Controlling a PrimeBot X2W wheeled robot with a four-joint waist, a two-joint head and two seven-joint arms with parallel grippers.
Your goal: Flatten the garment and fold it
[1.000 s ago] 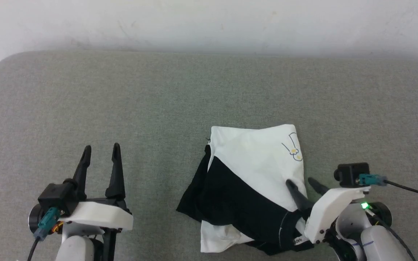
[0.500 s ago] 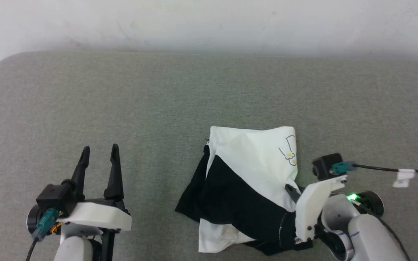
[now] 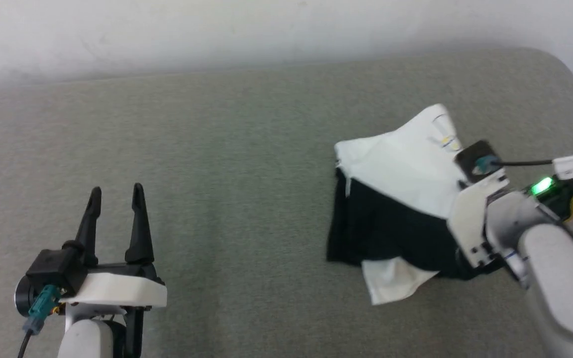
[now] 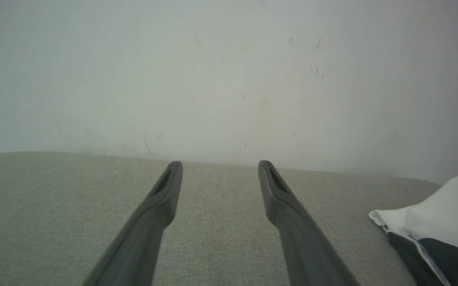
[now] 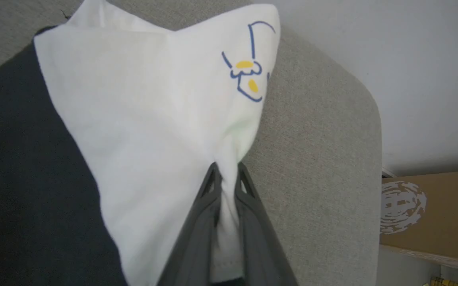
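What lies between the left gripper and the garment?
Nothing: in the head view, bare grey-green upholstery separates the left gripper from the garment.

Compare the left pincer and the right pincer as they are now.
The left pincer is open and empty; the right pincer is shut on white cloth of the garment. The left pincer is over bare grey cushion, apart from the garment; the right pincer touches it. Both have two long dark fingers.
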